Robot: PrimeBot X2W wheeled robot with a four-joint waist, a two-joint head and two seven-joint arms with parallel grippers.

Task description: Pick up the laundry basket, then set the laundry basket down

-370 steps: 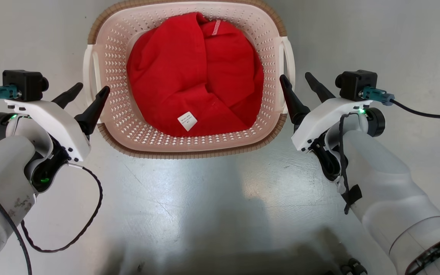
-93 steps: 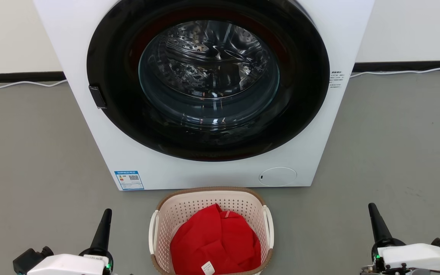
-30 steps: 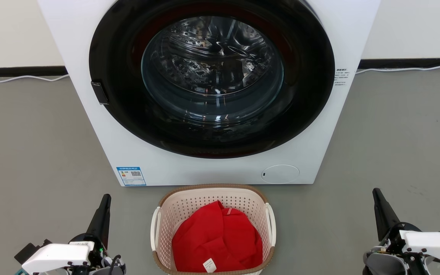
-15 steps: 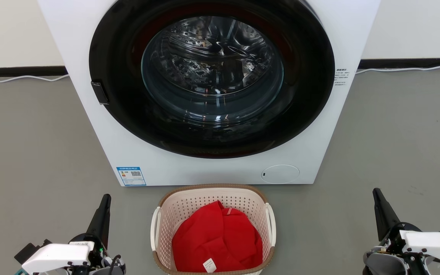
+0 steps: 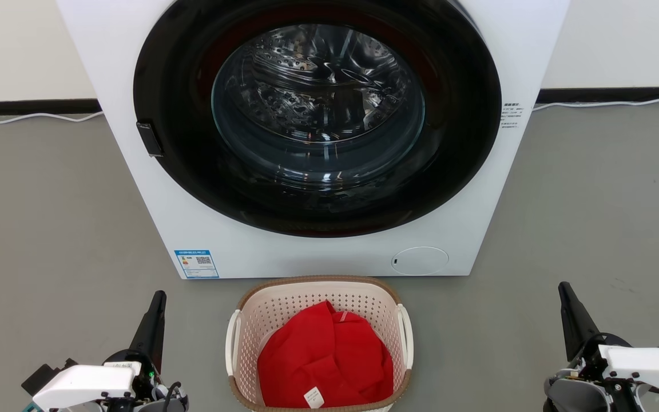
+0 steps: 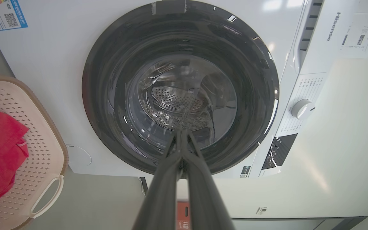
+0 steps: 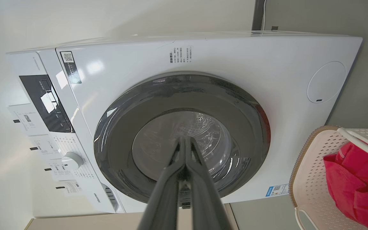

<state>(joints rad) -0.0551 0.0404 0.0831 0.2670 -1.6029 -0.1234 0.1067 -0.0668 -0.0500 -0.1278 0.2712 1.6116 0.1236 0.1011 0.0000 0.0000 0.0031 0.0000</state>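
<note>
Withdrawn from the laundry basket since earlier, left gripper at 7 o'clock and right gripper at 5 flank it at 6 before the washer, jaws pressed together, empty; set-down looks finished, so only staying clear remains.

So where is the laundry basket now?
Head view, bottom centre: the laundry basket stands on the floor before the washer, between the left gripper and right gripper, touching neither.
</note>
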